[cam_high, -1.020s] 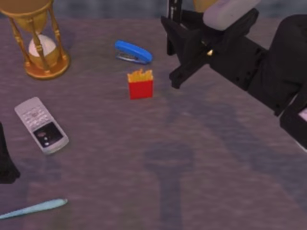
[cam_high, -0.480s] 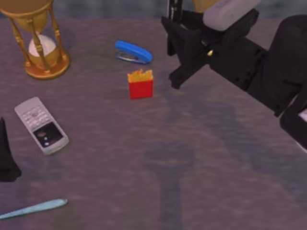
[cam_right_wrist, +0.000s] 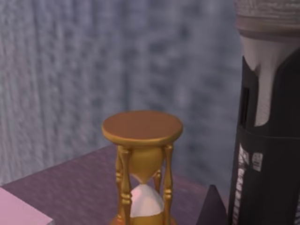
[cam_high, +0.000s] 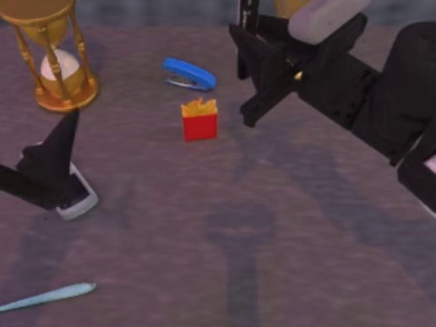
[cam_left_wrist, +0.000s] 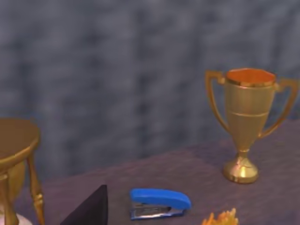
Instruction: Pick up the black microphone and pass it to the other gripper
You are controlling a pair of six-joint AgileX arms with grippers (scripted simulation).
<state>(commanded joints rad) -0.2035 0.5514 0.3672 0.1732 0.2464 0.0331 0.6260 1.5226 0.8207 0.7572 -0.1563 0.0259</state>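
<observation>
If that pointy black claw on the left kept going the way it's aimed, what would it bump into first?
Probably the golden hourglass: the left gripper hovers over the grey phone, its upper finger aimed there. Height is unclear, so it might pass above the base.

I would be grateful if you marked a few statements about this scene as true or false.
1. The left gripper is over the grey phone. True.
2. The red fries box stands at the table's left edge. False: it stands near the middle, just below the blue stapler.
3. The pale blue pen lies near the bottom left corner. True.
4. The gold trophy has toppled over. False: it stands upright.
5. The black microphone lies flat beside the pen. False: it is raised off the table at the right gripper, upright in the right wrist view.
</observation>
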